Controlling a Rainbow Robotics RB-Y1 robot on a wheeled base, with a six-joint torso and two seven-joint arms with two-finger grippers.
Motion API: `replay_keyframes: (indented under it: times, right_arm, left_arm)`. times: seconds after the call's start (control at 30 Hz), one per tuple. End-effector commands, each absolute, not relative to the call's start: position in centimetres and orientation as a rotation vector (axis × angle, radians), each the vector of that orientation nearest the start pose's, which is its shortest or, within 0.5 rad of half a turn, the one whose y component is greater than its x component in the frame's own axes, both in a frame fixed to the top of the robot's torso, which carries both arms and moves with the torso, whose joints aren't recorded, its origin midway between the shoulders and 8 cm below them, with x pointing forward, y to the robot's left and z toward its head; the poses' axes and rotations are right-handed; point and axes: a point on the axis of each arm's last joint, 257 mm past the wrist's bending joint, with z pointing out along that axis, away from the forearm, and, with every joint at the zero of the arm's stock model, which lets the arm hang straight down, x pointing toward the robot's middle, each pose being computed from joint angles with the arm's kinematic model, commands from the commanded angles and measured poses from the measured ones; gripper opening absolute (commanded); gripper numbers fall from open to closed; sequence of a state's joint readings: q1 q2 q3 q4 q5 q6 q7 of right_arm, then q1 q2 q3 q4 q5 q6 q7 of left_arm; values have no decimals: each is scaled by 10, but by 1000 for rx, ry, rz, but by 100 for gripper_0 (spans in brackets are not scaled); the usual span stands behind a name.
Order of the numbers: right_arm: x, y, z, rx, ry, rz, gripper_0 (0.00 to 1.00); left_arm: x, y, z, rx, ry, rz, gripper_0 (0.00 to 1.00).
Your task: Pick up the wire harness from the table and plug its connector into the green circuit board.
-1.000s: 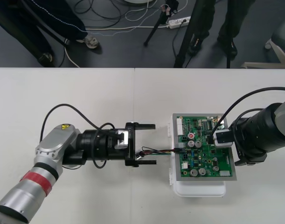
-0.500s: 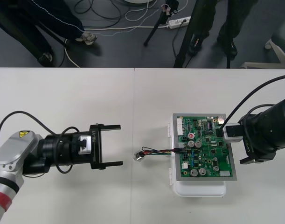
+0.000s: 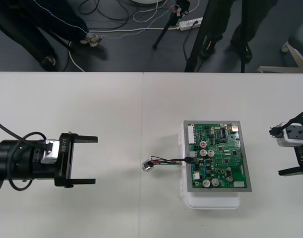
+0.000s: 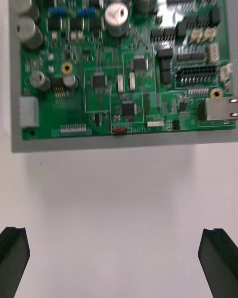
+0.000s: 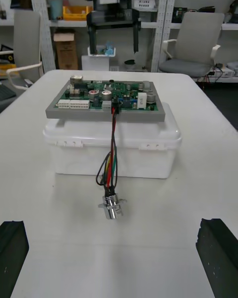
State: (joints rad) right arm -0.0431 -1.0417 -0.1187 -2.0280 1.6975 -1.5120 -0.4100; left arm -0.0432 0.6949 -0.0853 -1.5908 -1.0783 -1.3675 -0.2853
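Both arms have drawn back to their own sides, the left pincer [image 3: 95, 160] and right pincer [image 3: 277, 151] each spread apart, leaving the thin red, black and green wire harness [image 3: 166, 160] with its small black plug [image 5: 115, 110] seated in the green circuit board [image 3: 218, 156] and its round metal socket [image 3: 148, 165] on the light table [image 3: 116, 109], so the task looks finished.

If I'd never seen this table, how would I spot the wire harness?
Find the green circuit board on its white base on the light table. From the board's edge facing the open left gripper, the wire harness runs out onto the table. It is the only bundle of thin red, black and green wires, ending in a round metal socket.
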Motion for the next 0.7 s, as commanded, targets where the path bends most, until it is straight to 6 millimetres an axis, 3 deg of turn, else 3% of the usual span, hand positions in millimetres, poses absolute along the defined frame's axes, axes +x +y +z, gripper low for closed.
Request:
replay_keyframes:
  times: [0.03,0.23,0.53,0.7]
  right_arm:
    - [333,-302,-173,-1813,1833,180,100]
    - [325,-293,-149,-1719,1784,268,100]
    - [327,-287,-130,-1642,1738,359,100]
    - [319,-281,-121,-1695,1696,426,100]
  left_arm:
    - [330,173,-191,1517,1204,-663,100]
    - [322,185,-173,1543,1281,-601,100]
    - [317,202,-148,1569,1361,-568,100]
    - [321,211,-136,1591,1366,-541,100]
